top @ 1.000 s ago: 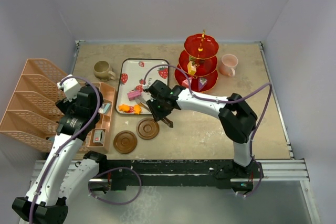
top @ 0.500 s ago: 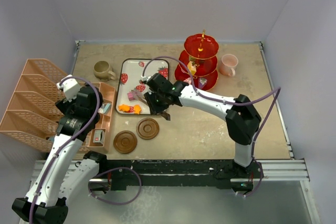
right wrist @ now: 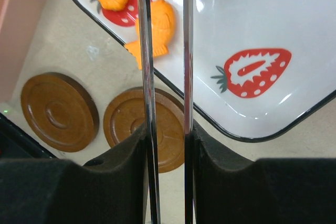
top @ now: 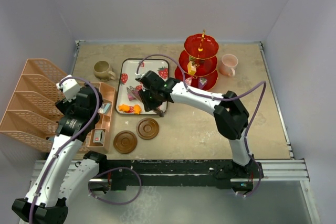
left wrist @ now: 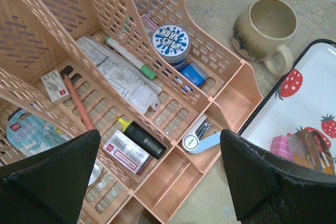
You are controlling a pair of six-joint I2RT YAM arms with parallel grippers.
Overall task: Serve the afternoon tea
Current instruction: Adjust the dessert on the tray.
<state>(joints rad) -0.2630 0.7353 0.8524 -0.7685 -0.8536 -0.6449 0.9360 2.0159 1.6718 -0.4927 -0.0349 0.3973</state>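
Going off the tray (top: 130,74): one mug (top: 102,70) sits just left of it, the slotted organizer (top: 37,98) further left. The tiered stand (top: 200,64) is just right, the other mug (top: 229,64) beyond that. Two coasters (top: 148,128) (top: 125,141) lie in front. Sweets (top: 129,108) lie on its near-left corner, with the right gripper (top: 149,95) and tweezers (right wrist: 145,51) over it.

Right claw (top: 144,95) over strawberry tray (top: 132,67); coasters (top: 148,128) near tray's front edge.
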